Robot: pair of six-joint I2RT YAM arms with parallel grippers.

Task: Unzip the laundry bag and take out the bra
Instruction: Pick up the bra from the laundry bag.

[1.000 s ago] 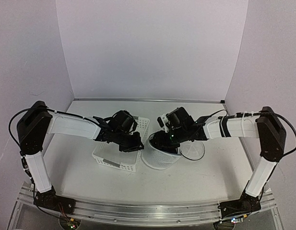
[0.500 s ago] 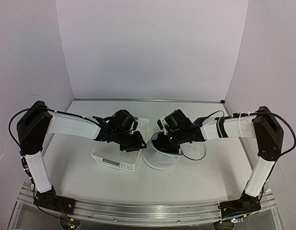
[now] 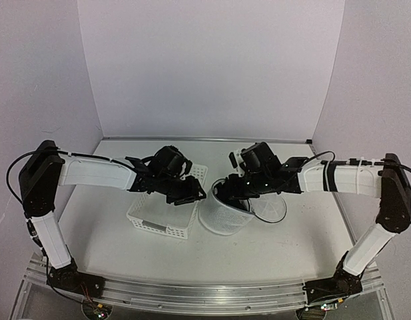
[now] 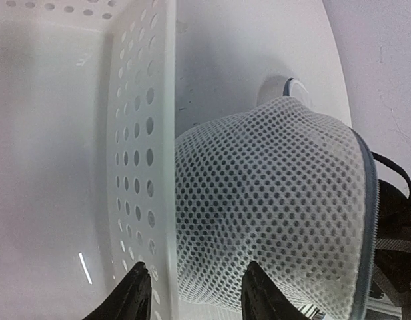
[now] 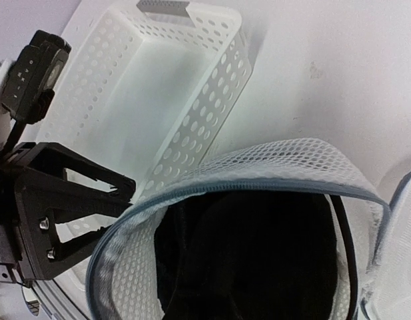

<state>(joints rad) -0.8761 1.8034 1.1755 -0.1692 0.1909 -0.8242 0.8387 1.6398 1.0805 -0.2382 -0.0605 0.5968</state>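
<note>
Unzipped bag (image 3: 222, 217) at table (image 3: 278, 257) centre, bra (image 5: 258, 253) still inside. At its mouth the right end effector (image 3: 234, 192) is clenched, hold unclear; left end effector (image 4: 197, 293) released.

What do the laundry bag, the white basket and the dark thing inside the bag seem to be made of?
The laundry bag looks like matte white synthetic mesh: honeycomb holes, grey zip edge. The basket: rigid, slightly glossy white plastic, round punched holes. The bra seems soft matte black fabric; weave too dark to tell.
</note>
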